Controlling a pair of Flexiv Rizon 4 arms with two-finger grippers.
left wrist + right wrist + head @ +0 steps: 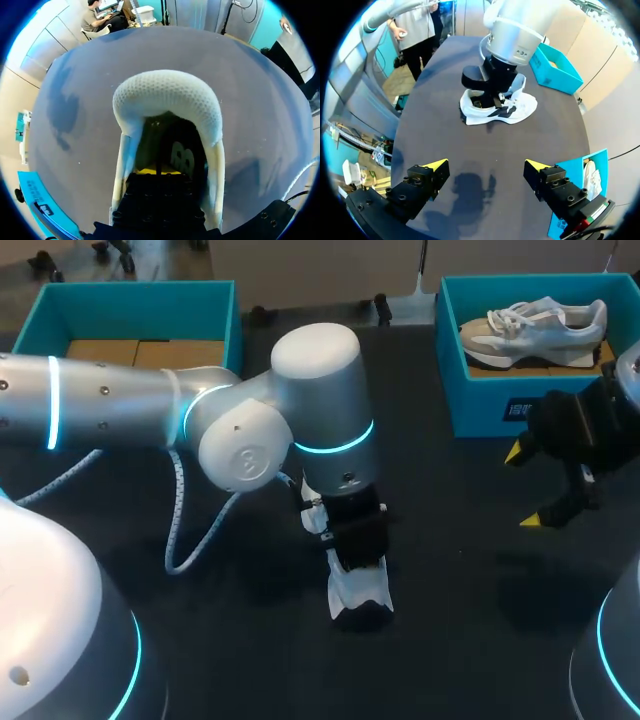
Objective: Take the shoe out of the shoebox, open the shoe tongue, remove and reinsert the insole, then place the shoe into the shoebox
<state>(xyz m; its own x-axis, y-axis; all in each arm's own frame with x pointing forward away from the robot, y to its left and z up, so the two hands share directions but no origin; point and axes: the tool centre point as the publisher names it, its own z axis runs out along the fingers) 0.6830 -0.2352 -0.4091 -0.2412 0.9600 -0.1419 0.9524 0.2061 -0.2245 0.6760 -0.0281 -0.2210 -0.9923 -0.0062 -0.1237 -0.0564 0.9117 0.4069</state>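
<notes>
Shoe: the white shoe (358, 592) is out on the black counter (480, 630), near the middle. It sits sole down, well apart from both boxes.
Shoe, close up: in the left wrist view we've got its mesh heel collar curving ahead of the tool, with a dark inside below it.
Left arm: the left arm (150, 400) comes in from the side and reaches to the middle, wrist straight over the shoe.
Left tool: the left tool (156, 175) is down in the shoe's opening. Its black body fills the mouth and a sliver of yellow shows inside. Its fingers are together.
Right tool: the right tool (487, 167) hangs over bare counter, near the front of the shoebox. Its yellow tips are wide apart, with nothing between them.
Shoebox: the teal shoebox (480, 405) stands at the far right, and a second shoe (535, 325) lies inside it on brown card.
Other box: a teal box (130, 295) at the far left, brown card at its bottom.
</notes>
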